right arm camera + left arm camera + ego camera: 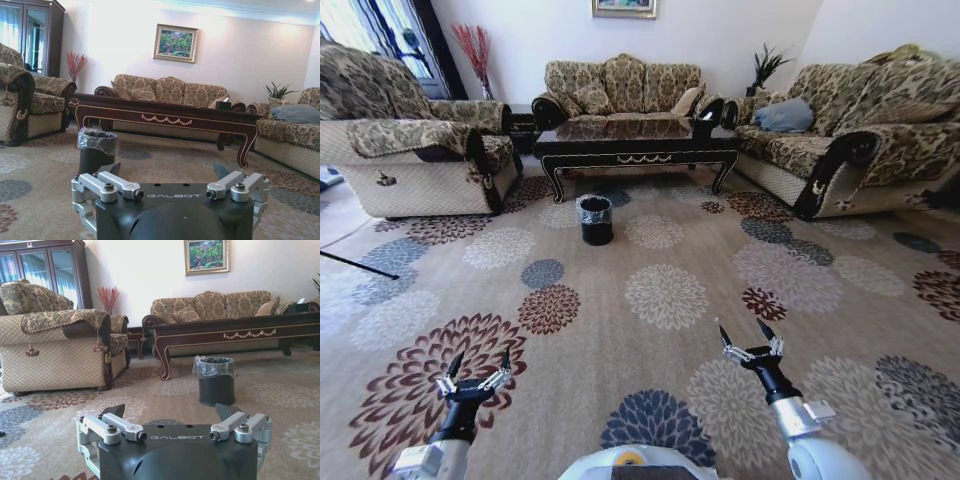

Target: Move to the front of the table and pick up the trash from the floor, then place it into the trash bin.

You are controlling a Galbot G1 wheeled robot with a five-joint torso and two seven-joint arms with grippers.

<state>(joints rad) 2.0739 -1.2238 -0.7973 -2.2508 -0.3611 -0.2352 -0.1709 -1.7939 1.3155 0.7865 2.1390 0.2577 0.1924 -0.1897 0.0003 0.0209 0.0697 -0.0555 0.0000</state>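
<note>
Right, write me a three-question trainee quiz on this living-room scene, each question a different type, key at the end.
1. True or false: the trash bin stands on the floor in front of the table.
2. Multiple choice: the left hand and right hand are A) both open and empty, B) both shut on paper, C) resting on the table.
3. Fill in: the bin is lined with a clear plastic ____.

Key: 1 true; 2 A; 3 bag.
</note>
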